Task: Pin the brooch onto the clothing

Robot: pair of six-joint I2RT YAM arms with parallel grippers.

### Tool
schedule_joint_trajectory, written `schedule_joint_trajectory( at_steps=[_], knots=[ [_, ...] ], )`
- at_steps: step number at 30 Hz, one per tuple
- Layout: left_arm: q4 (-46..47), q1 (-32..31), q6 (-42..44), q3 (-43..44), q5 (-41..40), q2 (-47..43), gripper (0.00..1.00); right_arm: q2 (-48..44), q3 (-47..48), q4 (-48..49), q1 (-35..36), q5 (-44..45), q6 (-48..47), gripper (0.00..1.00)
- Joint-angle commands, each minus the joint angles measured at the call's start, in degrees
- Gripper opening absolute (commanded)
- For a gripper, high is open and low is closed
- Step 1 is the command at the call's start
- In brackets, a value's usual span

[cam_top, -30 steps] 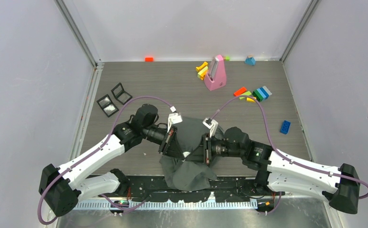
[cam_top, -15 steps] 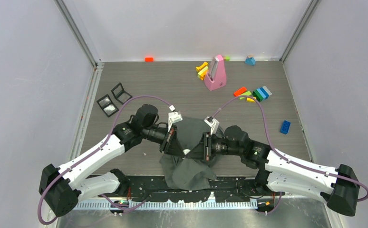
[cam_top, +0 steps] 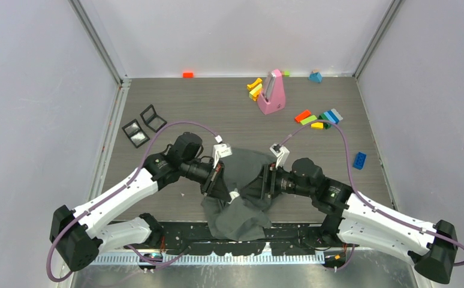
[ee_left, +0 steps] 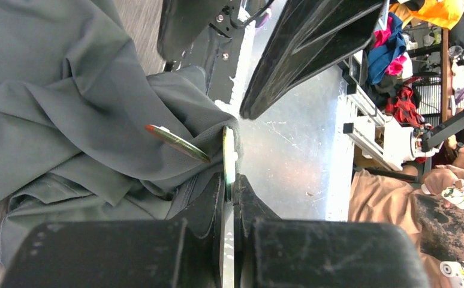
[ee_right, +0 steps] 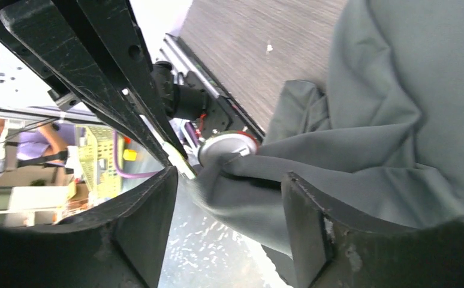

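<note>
Looking down from the top view: dark grey soft-fabric T-shirt [cam_top: 241, 217] lies crumpled on the grey wood-grain table [cam_top: 175, 102], between the two arms. Left gripper [cam_top: 229, 191] reaches onto the T-shirt from its left side, right gripper [cam_top: 258, 187] from its right. Both tips are over the fabric, near each other. Pink wedge-shaped stand [cam_top: 271, 93] and scattered coloured plastic blocks [cam_top: 321, 119] sit well beyond the T-shirt. Two black square frames [cam_top: 144, 126] lie off to its far left.

Left wrist view: left gripper [ee_left: 229, 183] jaws are pressed together on a thin pale-edged round disc [ee_left: 228, 157], seen edge-on, just beside a T-shirt [ee_left: 68, 120] fold. A second, red-rimmed round disc [ee_left: 177, 143] lies tilted against that fold, one end close to the held disc. Touching or not, cannot tell.

Right wrist view: right gripper [ee_right: 229, 174] jaws stand wide apart with a thick fold of T-shirt [ee_right: 397, 120] running between them, not clamped. Red-rimmed round disc [ee_right: 226, 146] shows a silvery face at the fold's end.
</note>
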Motion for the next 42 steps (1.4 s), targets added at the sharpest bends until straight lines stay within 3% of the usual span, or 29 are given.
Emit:
schedule_joint_trajectory(
  at_steps=[1, 3, 7, 9, 11, 15, 20, 24, 32, 37, 42],
  knots=[
    [-2.0, -0.2, 0.3, 1.5, -2.0, -0.5, 0.0, -2.6, 6.3, -8.1, -0.2, 5.9, -4.8, 0.73],
    [-1.1, -0.2, -1.4, 0.8, -4.4, -0.7, 0.12, -2.4, 9.1, -13.5, -0.6, 10.9, -5.7, 0.78],
    [1.9, -0.1, -6.7, -1.5, -12.0, -2.1, 0.63, 2.0, 15.2, -28.1, -3.9, 21.4, -6.1, 0.82],
    [2.6, 0.0, -9.8, -2.4, -18.1, -3.8, 0.81, 6.6, 17.2, -32.4, -6.5, 25.0, -6.1, 0.82],
    [2.5, 0.6, -12.5, -2.9, -24.2, -4.8, 0.92, 10.4, 18.2, -35.4, -9.0, 26.5, -6.6, 0.82],
    [2.2, 2.1, -18.9, -5.2, -35.1, -4.4, 0.99, 16.1, 18.1, -37.2, -11.7, 29.0, -7.6, 0.82],
    [2.1, 2.6, -21.7, -6.4, -44.6, -0.1, 1.0, 20.9, 16.6, -37.8, -12.2, 32.7, -7.6, 0.82],
    [4.3, 2.6, -21.5, -5.7, -45.8, 4.6, 1.0, 23.4, 13.4, -36.0, -12.8, 33.3, -6.4, 0.79],
    [16.3, 2.6, -22.6, -6.7, -45.4, 15.2, 0.96, 28.9, 9.7, -30.6, -16.5, 31.0, -4.9, 0.59],
    [21.2, 2.6, -21.3, -4.3, -45.7, 23.0, 0.66, 32.7, 11.0, -28.2, -20.4, 27.8, -6.4, 0.35],
    [21.5, 2.6, -18.0, 2.1, -48.4, 32.8, 0.28, 36.8, 17.3, -27.7, -25.9, 27.1, -10.1, 0.05]
  ],
)
